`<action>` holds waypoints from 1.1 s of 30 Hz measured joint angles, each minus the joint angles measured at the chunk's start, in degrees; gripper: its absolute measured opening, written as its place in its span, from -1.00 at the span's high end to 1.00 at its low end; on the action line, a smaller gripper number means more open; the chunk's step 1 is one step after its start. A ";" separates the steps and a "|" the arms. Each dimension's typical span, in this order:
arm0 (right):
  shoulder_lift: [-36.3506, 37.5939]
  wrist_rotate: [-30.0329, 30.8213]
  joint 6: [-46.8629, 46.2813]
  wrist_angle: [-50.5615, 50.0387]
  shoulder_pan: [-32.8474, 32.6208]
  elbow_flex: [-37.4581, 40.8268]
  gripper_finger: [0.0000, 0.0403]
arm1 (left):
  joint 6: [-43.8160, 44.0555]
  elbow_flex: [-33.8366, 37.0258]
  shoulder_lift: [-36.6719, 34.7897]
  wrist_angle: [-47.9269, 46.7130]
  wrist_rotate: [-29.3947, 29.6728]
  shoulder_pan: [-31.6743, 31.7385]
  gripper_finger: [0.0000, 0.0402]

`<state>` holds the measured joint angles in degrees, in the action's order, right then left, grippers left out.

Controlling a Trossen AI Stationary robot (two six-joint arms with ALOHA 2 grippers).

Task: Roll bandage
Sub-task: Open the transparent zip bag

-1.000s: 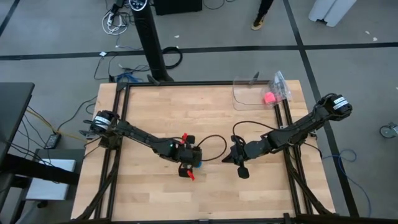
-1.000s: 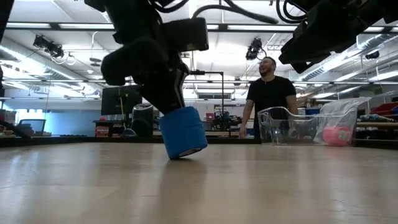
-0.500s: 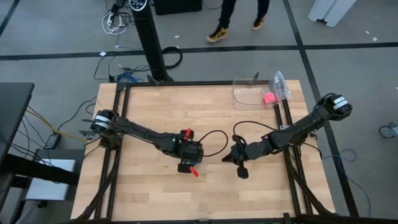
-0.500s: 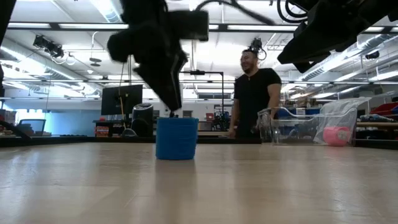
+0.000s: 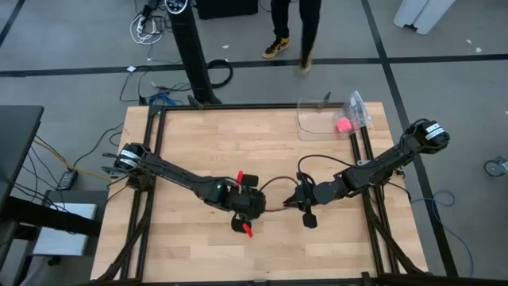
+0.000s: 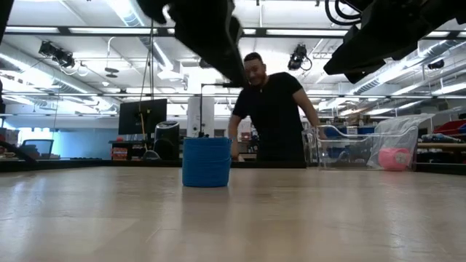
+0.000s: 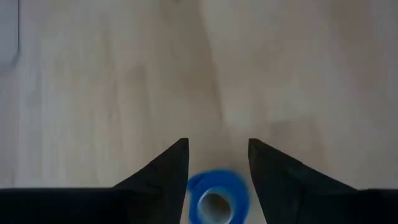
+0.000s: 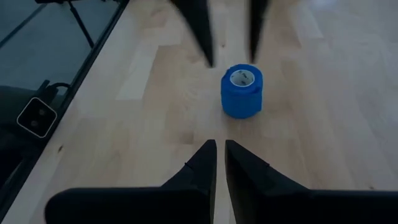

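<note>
Bandage [image 6: 207, 161], fully coiled, is stood upright on the table [image 6: 233, 218], freed beneath the left claw [image 7: 217, 163], spread directly above it, while the right claw [image 8: 220, 163] is held nearby, pressed together.

The high camera is looking straight down on the whole desk [image 5: 198, 143] and both arms. The low one is sitting at desk height, facing level into the room. Each wrist camera is looking close past its own fingers. All but the high view are sharing the bandage [image 6: 207, 161] [image 7: 217, 196] [image 8: 242, 91], standing coiled.
</note>
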<state>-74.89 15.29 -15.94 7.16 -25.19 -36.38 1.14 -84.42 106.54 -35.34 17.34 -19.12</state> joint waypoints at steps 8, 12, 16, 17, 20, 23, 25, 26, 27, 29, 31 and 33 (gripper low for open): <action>0.00 0.55 0.57 0.21 -1.52 0.00 0.81 | -4.13 0.00 -0.04 10.83 -4.96 -2.69 0.14; -0.31 1.67 0.91 3.76 -1.82 0.11 0.82 | -6.83 0.00 -0.04 12.43 -8.23 -4.02 0.14; -3.46 1.33 2.95 11.95 -1.82 1.22 0.88 | -7.41 0.85 -0.09 13.01 -8.68 -4.87 0.14; -4.68 1.16 3.21 13.25 -1.82 1.28 0.89 | -7.16 1.26 -0.09 12.96 -8.95 -4.99 0.14; -9.46 1.12 4.31 19.21 -1.67 1.31 0.95 | -5.96 2.96 -0.09 13.96 -12.35 -5.11 0.15; -15.31 1.03 4.74 27.04 -1.19 1.33 0.98 | -3.93 5.27 -0.09 15.34 -15.64 -5.75 0.19; -19.18 1.13 5.17 32.76 -0.75 1.03 0.98 | -2.60 6.90 -0.11 14.96 -16.28 -6.27 0.23; -21.00 1.30 5.43 35.18 -0.61 0.83 0.98 | -2.17 7.84 -0.43 14.43 -16.26 -6.58 0.26; -22.73 1.49 5.56 37.28 -0.28 0.42 0.98 | -1.37 9.00 -0.87 13.74 -16.19 -6.90 0.29; -25.85 1.48 5.68 40.64 0.30 -0.67 0.98 | 0.74 11.48 -2.30 14.09 -16.10 -7.62 0.34; -28.42 1.60 5.66 42.01 1.09 -2.01 0.99 | 2.58 14.34 -4.67 14.89 -15.97 -8.48 0.40; -30.42 2.16 5.54 41.96 1.80 -3.13 0.99 | 5.46 17.70 -7.65 15.84 -15.18 -9.33 0.47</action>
<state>-105.31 17.44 -10.40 49.12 -23.39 -39.51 6.60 -66.72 98.89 -19.50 2.15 -28.45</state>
